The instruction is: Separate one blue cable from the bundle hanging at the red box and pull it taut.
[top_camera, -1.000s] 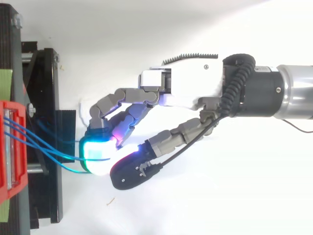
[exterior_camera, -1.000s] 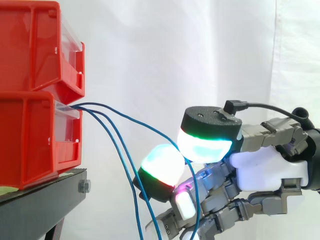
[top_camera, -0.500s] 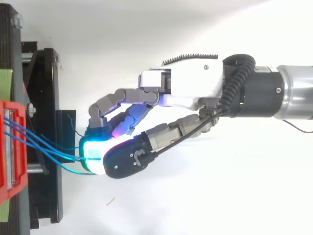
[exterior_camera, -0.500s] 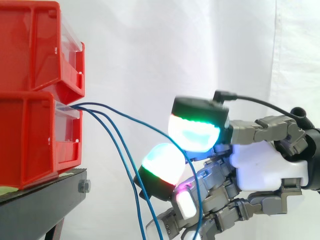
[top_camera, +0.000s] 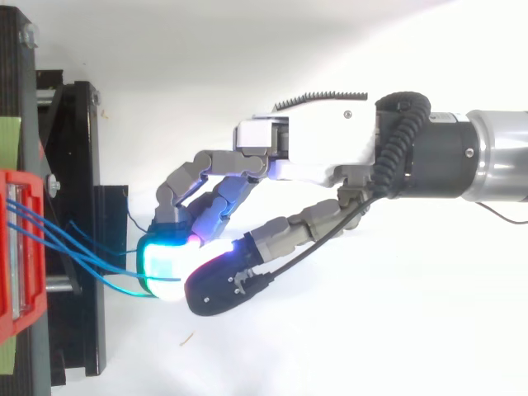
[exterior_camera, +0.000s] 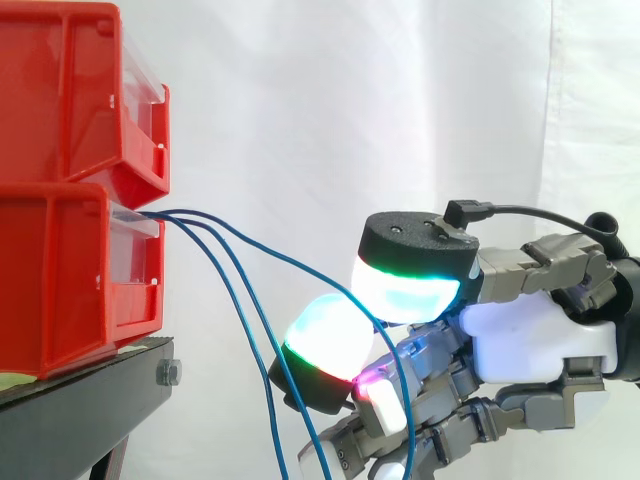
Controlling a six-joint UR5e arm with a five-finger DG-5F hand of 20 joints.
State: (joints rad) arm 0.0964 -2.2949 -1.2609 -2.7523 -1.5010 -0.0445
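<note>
Three blue cables leave the clear front of the lower red bin (exterior_camera: 60,270). The uppermost blue cable (exterior_camera: 300,265) slopes down to the right into my hand (exterior_camera: 530,340), which stands to the right of the bins and lower. Its thumb pad (exterior_camera: 410,285) presses down against a finger pad (exterior_camera: 325,340) with this cable pinched between them. The other two cables (exterior_camera: 250,300) hang loose and drop past the left side of the finger pad. From above, the cables (top_camera: 82,247) fan from the bin (top_camera: 16,247) to the pads of my hand (top_camera: 313,148).
A second red bin (exterior_camera: 70,90) is stacked on the lower one. Both rest on a black stand (exterior_camera: 90,400) at the left, seen from above as a dark frame (top_camera: 78,206). A white curtain hangs behind.
The thumb swung left and up over the finger pad half a second ago, then came back right and down onto it. The upper cable now runs straighter from bin to hand.
</note>
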